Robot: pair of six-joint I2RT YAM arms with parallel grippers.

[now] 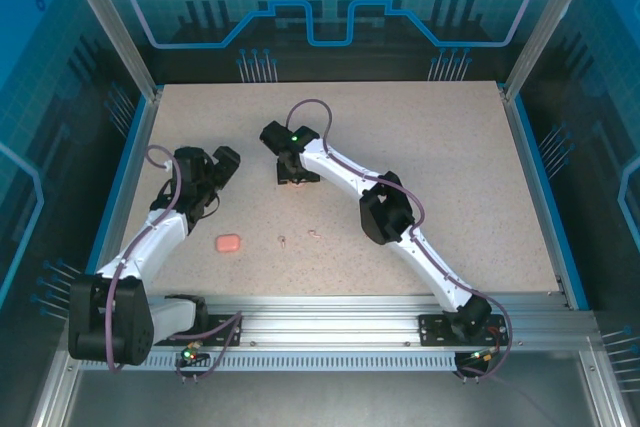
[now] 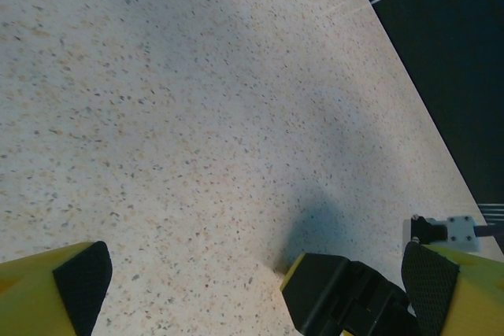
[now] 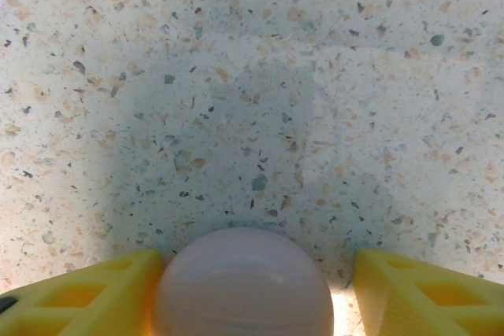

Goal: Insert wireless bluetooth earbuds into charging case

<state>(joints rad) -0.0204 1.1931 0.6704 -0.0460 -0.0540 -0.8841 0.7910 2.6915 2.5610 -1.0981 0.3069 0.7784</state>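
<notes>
**Earbuds (image 1: 283,240) loose on the table (image 1: 450,197), round pink case (image 3: 244,289) between parted fingers (image 3: 94,297)**

Seen from above, two tiny pale earbuds lie bare on the speckled table towards its near edge. One is just right of the other (image 1: 315,234), and the two are not touching. They are too small to tell which way they face. A rounded-rectangular pink case (image 1: 229,243) lies to their left, apart from them.

Farther back, the right gripper (image 3: 256,261) points down at the table with the round pink case sitting between its yellow fingers. One finger seems to touch the case's side, while a bright gap separates the other finger from it. The fingers are partly open and the case is not clamped.

The left gripper (image 2: 257,265) hangs over bare tabletop on the left. Its black-padded fingers are spread as wide as they go and hold nothing.
</notes>
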